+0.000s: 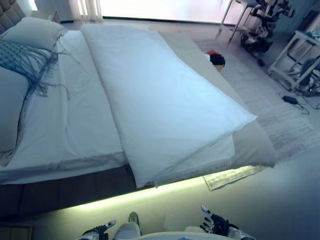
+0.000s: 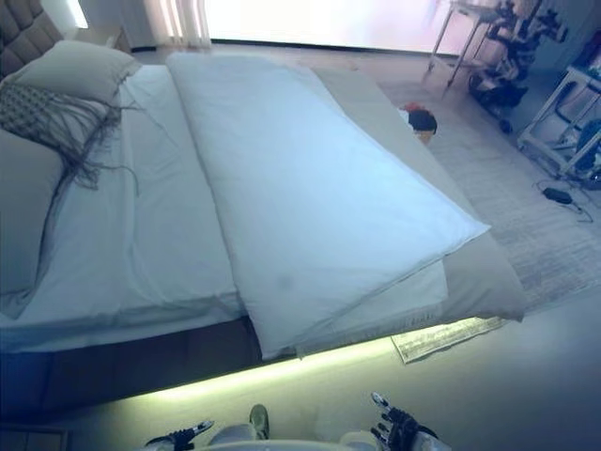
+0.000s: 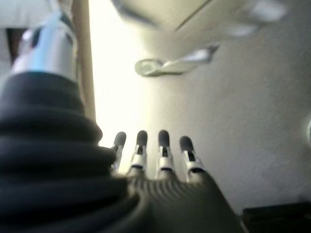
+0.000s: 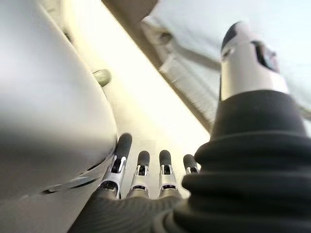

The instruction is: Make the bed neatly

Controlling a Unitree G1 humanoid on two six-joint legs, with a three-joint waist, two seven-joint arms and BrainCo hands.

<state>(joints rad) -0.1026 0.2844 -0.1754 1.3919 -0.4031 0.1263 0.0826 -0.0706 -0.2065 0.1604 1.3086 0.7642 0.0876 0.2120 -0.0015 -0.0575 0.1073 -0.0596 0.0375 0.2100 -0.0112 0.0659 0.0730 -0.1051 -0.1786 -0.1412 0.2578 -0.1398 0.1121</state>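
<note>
A bed with a white sheet [image 1: 75,115] fills the eye views. A white duvet [image 1: 160,100] lies folded along its right half, with one corner [image 1: 245,120] jutting over the foot end and a lower layer [image 1: 210,157] showing under it. Pillows [image 1: 32,32] and a fringed grey cushion [image 1: 25,57] lie at the head end on the left. My left hand [image 1: 100,230] hangs low at the bottom edge, its fingers [image 3: 163,145] straight and empty. My right hand [image 1: 215,222] is also low, its fingers [image 4: 143,165] straight and holding nothing. Both are well short of the bed.
A lit strip glows under the bed frame [image 1: 150,192]. A corner of a patterned grey rug lies on the floor at the bed's near corner. The grey rug [image 1: 280,115], a red and black object [image 1: 216,58], cables and metal stands [image 1: 295,55] stand on the right.
</note>
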